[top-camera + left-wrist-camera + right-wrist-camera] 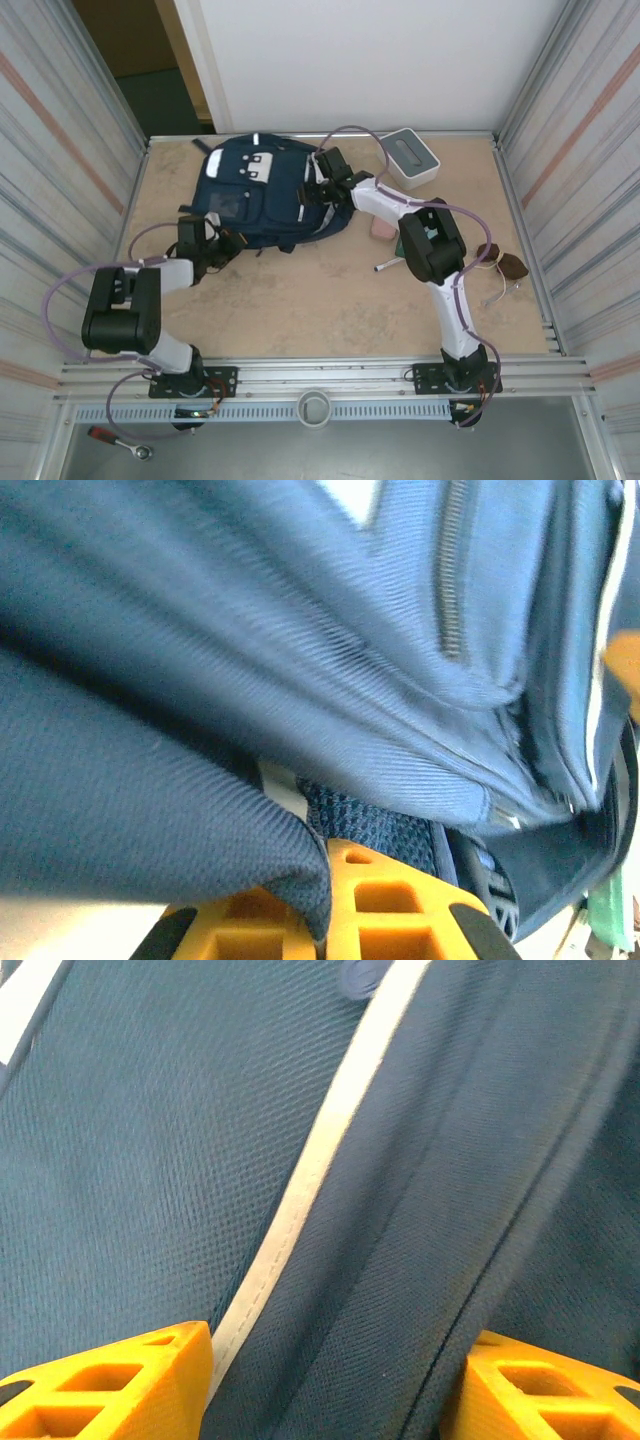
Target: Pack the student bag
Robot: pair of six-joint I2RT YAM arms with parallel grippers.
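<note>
The student bag [255, 195], navy with white patches, lies flat at the back of the table, left of centre. My left gripper [222, 243] is at its near left edge. In the left wrist view the left gripper [325, 920] is shut, with a fold of the bag's fabric [250, 850] pinched between the yellow fingers. My right gripper [318, 185] is at the bag's right side. In the right wrist view its jaws [340, 1380] stand well apart. A thick ridge of the bag [150, 1160], crossed by a pale stripe [300, 1180], fills the space between them and touches both fingers.
A white box [411, 157] stands at the back right. A pink item [382, 229] and a thin white stick [388, 265] lie beside the right arm. A brown object [505, 264] sits near the right curtain. Striped curtains close both sides.
</note>
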